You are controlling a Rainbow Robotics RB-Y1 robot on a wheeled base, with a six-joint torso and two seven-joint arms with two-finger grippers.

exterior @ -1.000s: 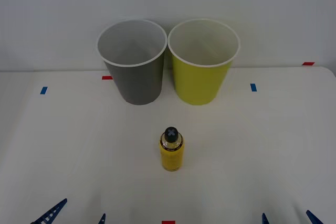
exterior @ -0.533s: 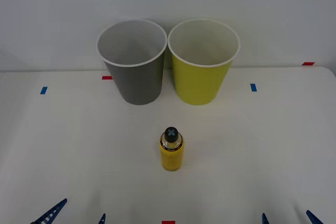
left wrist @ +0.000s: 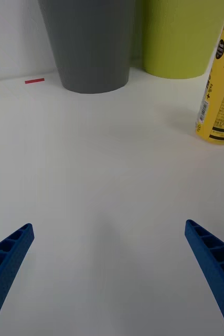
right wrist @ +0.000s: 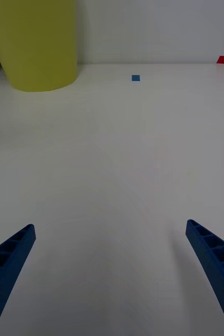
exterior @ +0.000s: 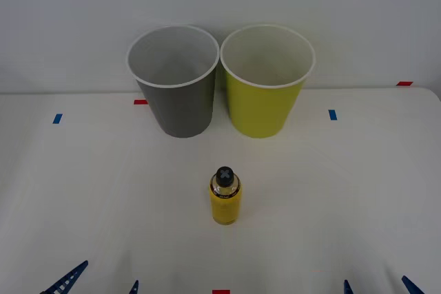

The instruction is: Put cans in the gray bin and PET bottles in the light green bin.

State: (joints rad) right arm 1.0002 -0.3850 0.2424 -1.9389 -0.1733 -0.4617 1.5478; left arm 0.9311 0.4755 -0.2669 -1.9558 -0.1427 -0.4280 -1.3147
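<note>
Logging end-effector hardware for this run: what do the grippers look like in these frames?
Both grippers have two blue fingers that taper to pointed tips, with a ribbed, ladder-like open lattice along their length. Left gripper and right gripper look identical. In the front view, blue tips poke up at the bottom edge. No cables, markings or arm links are visible.

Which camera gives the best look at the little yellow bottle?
The front view: the whole bottle stands upright before the two bins, black cap visible. The left wrist view catches just its label side, cut off at the edge.
</note>
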